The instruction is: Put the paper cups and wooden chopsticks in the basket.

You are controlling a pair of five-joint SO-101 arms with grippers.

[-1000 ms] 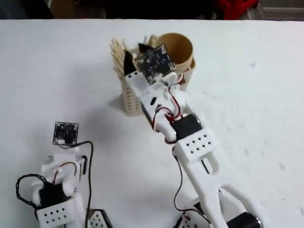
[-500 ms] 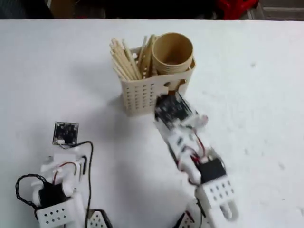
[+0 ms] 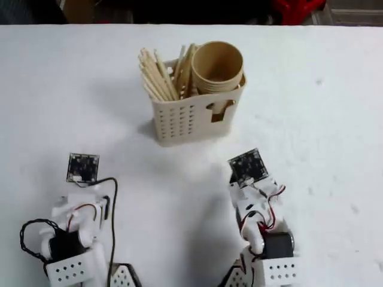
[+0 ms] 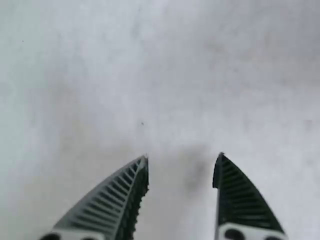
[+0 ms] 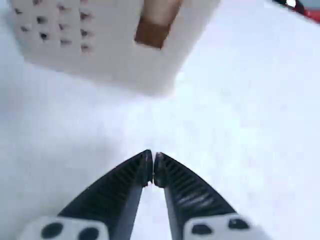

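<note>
A cream perforated basket point(image 3: 192, 116) stands near the table's far middle. Stacked tan paper cups point(image 3: 217, 64) sit in its right half, and a bundle of wooden chopsticks point(image 3: 160, 75) leans in its left half. The right arm is folded back at the near right, its wrist camera board point(image 3: 247, 165) a short way in front of the basket. My right gripper point(image 5: 152, 170) is shut and empty above bare table, the basket wall point(image 5: 100, 45) beyond it. The left arm point(image 3: 75, 230) rests at the near left. My left gripper point(image 4: 181, 172) is open over bare table.
The white table point(image 3: 323, 107) is bare to the left and right of the basket. Dark floor and a red object point(image 3: 296, 9) lie beyond the far edge. A black cable point(image 3: 111, 209) loops beside the left arm.
The right arm has pulled back from over the basket to the near right side of the table, uncovering the cups and chopsticks. The left arm has not moved.
</note>
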